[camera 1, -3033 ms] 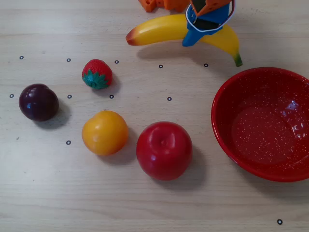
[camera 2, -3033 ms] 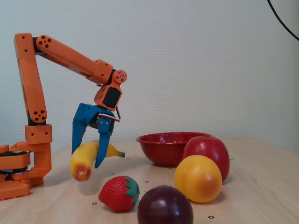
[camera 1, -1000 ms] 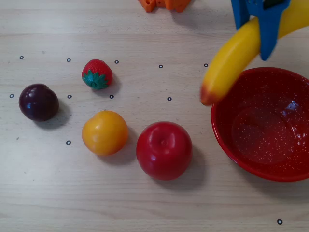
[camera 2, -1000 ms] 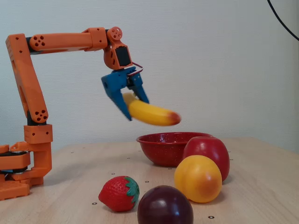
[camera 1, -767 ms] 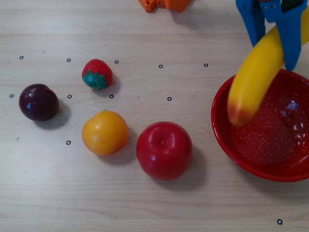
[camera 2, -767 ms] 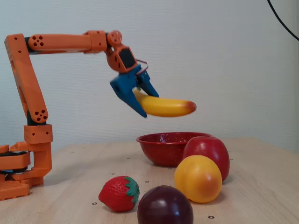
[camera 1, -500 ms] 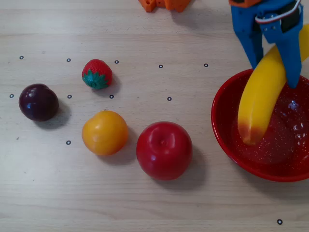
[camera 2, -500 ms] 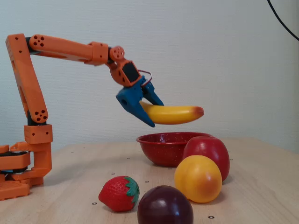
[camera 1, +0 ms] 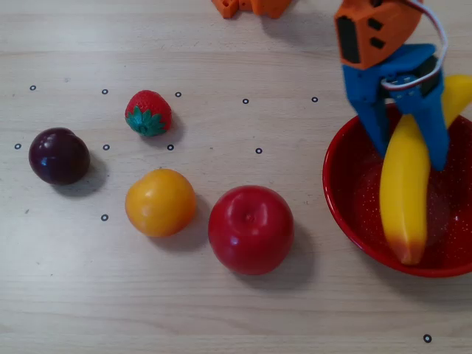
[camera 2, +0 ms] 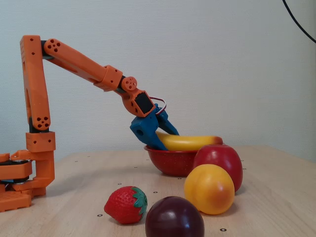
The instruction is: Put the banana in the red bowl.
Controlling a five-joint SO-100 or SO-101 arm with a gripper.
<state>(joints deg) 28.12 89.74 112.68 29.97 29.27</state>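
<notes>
The yellow banana (camera 1: 404,199) lies lengthwise in the red speckled bowl (camera 1: 346,199) at the right edge of the overhead view, with its orange-red tip toward the near rim. My blue gripper (camera 1: 411,155) straddles the banana's upper half, one finger on each side and both touching it. In the fixed view the banana (camera 2: 190,142) lies almost level across the bowl (camera 2: 173,163), just above its rim, with my gripper (camera 2: 165,139) shut on its left end.
A red apple (camera 1: 251,229) sits just left of the bowl. Further left are an orange fruit (camera 1: 160,202), a strawberry (camera 1: 148,113) and a dark plum (camera 1: 59,155). The orange arm base (camera 2: 29,163) stands at the far left of the fixed view.
</notes>
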